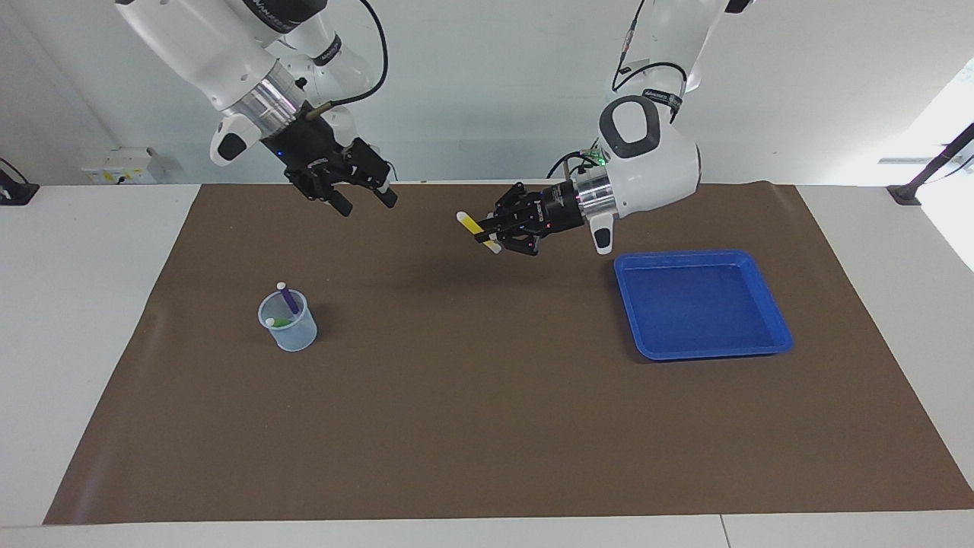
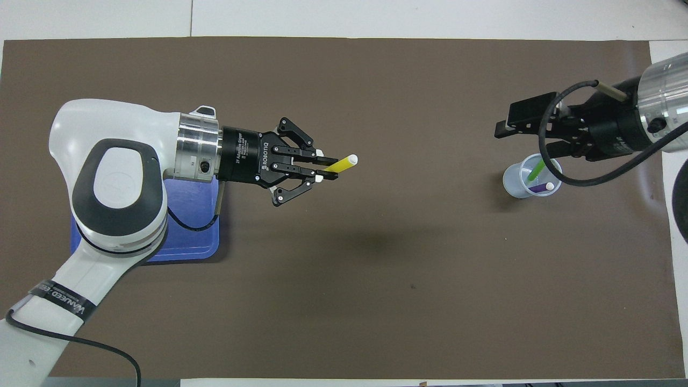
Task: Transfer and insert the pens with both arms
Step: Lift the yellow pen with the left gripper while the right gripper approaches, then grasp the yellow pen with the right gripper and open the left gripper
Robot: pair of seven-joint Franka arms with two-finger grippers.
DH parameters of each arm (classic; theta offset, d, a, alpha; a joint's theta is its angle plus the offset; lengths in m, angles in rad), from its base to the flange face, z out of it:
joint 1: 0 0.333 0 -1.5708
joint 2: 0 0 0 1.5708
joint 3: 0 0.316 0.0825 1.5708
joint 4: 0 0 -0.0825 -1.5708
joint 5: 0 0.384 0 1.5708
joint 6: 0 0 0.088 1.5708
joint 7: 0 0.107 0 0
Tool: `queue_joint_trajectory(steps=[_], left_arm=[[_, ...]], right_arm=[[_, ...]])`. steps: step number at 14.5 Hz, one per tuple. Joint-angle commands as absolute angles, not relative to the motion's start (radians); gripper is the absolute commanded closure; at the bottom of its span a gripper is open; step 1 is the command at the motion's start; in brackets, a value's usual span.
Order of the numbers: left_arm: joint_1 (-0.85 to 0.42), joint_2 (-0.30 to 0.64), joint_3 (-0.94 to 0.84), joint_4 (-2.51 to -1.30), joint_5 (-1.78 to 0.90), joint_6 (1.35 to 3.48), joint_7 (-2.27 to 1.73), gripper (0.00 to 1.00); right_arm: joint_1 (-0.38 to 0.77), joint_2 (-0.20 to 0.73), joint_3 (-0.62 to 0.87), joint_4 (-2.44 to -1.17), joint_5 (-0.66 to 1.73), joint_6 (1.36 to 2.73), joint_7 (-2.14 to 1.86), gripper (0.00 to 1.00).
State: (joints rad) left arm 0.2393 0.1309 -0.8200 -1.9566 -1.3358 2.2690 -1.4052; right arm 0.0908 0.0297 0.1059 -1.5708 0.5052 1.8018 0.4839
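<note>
While the left fingers [image 1: 487, 232] pinch the yellow pen [image 1: 477, 230] above mid-counter [image 1: 487, 426], the right fingers [image 1: 365, 199] hang wide at its 9 o'clock in the facing view, purple [image 1: 288, 297] and green [image 2: 536, 172] pens in the cup [image 1: 289, 323].

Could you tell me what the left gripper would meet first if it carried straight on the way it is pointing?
Probably the pen cup or the mat near it; the left gripper points its yellow pen that way, though height alignment is unclear.

White table [image 1: 91, 304], brown mat [image 1: 487, 396] on it, w/ blue tray [image 1: 772, 308], clear cup [image 1: 293, 335]
</note>
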Motion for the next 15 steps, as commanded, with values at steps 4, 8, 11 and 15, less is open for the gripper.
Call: queue_joint_trajectory(steps=[4,8,11,15], left_arm=[[0.210,0.084,-0.808,-1.997,-1.453,2.342,-1.424,1.00],[0.212,0.084,-0.807,-1.997,-1.471,2.349,-1.425,1.00],[0.212,0.084,-0.807,-1.997,-1.479,2.350,-1.424,1.00],[0.210,0.084,-0.807,-1.997,-1.494,2.370,-1.424,1.00]], right_arm=[[0.218,0.043,0.106,-1.586,0.485,1.859,0.566,0.00],[0.273,0.087,0.106,-1.583,0.344,1.901,0.517,0.00],[0.275,0.103,0.107,-1.582,0.330,1.936,0.469,0.00],[0.290,0.106,0.107,-1.582,0.330,1.940,0.443,0.12]])
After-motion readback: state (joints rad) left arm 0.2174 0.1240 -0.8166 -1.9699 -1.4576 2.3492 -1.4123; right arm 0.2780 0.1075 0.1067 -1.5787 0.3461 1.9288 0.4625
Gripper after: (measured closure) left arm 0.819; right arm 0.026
